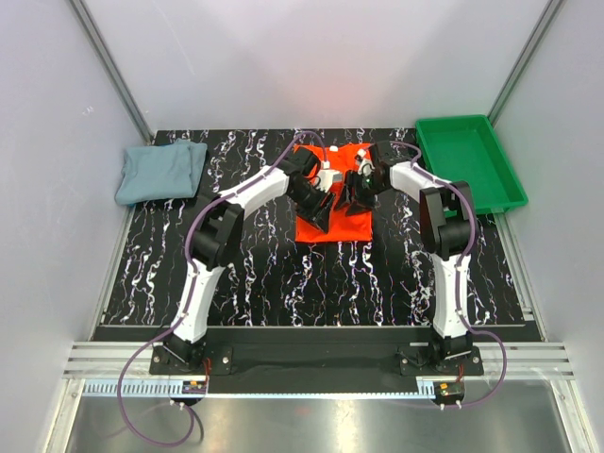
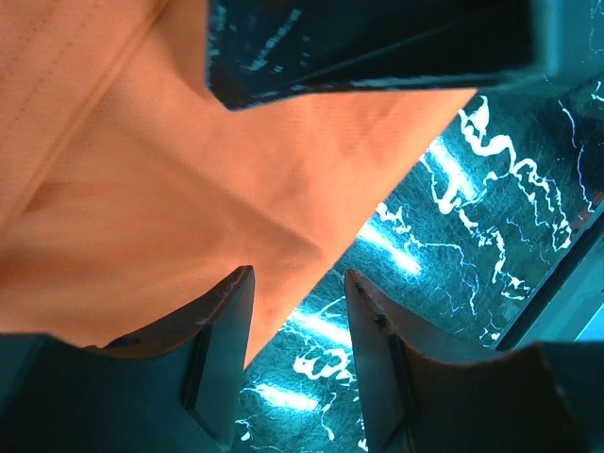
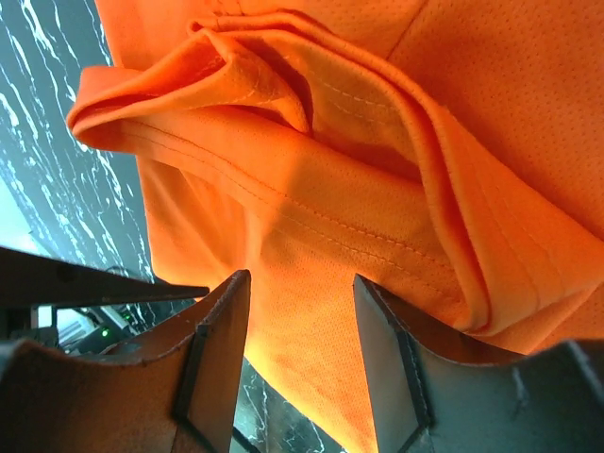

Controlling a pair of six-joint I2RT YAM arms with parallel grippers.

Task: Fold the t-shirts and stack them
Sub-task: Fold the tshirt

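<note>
You have a black desk (image 1: 283, 283) with white marble veining, spanning nearly the whole floor of the white-walled cell. At its far right corner sits a rigid green plastic tray (image 1: 469, 160), rectangular and slightly skewed, with part of it hanging past the desk's right edge.

The bright orange-red cloth t-shirt (image 1: 344, 228) lies at the far middle of the desk, gathered into a rough upright rectangle, with both arms reaching in over it. The right wrist view shows its cloth (image 3: 377, 217) doubled into several layers, stitched hems bunched in a ridge across the upper part. The left wrist view shows a flatter spread of it (image 2: 189, 198), one edge running diagonally with bare desk beyond.

The muted grey-blue cloth t-shirt (image 1: 162, 172) rests at the far left corner, folded into a soft pad, well apart from the orange-red one.

Your left claw (image 1: 319, 217) hangs over the shirt's left part; its fingers (image 2: 222, 349) stand apart, the shirt's edge passing under the gap, nothing pinched. Your right claw (image 1: 355, 196) is over the right part, fingers (image 3: 387, 363) likewise spread wide above the orange cloth, gripping nothing.
</note>
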